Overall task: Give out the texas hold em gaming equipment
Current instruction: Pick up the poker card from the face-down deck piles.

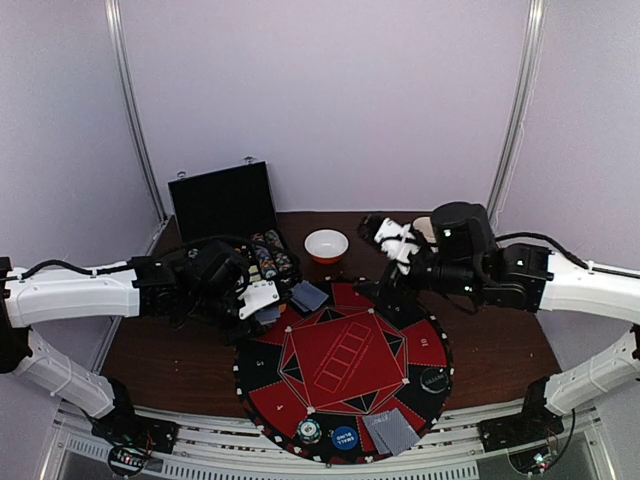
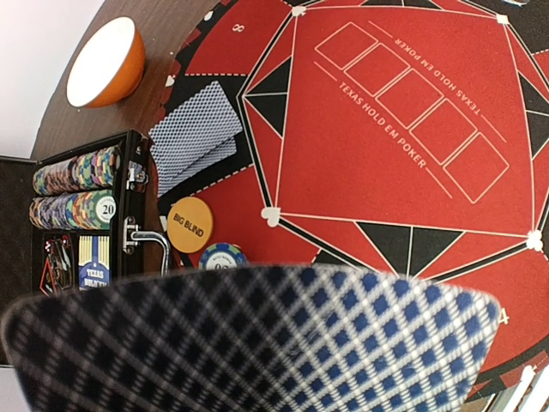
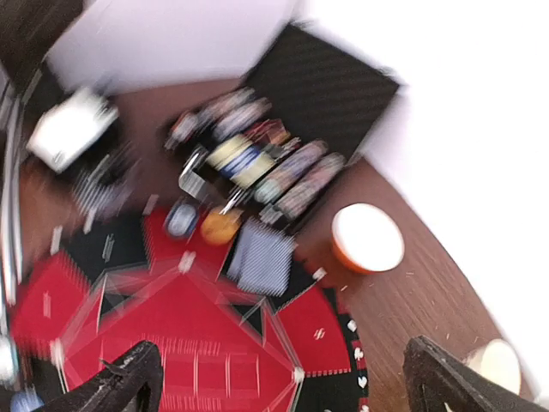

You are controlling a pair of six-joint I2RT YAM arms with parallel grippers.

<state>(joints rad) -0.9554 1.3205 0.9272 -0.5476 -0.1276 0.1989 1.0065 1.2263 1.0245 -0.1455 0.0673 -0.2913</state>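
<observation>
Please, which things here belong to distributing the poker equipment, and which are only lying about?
Belong to the job: held cards; far card pile; near card pile; orange disc; blue disc; black disc; chip stacks; briefcase; round mat.

Only lying about: bowl.

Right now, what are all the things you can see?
poker mat: one, red and black, middle of table
briefcase: one, black, open, far left
poker chips: rows, mixed colours, inside briefcase
bowl: one, orange, beside briefcase
far card pile: one, blue backs, mat's far left
near card pile: one, blue backs, mat's near edge
Big Blind disc: one, orange, mat's left edge
blue disc: one, blue, mat's near edge
black disc: one, black, mat's right
loose chips: two, striped, by Big Blind disc and by blue disc
left gripper: shut on held cards, over mat's left edge
right gripper: open, empty, above mat's far side
</observation>
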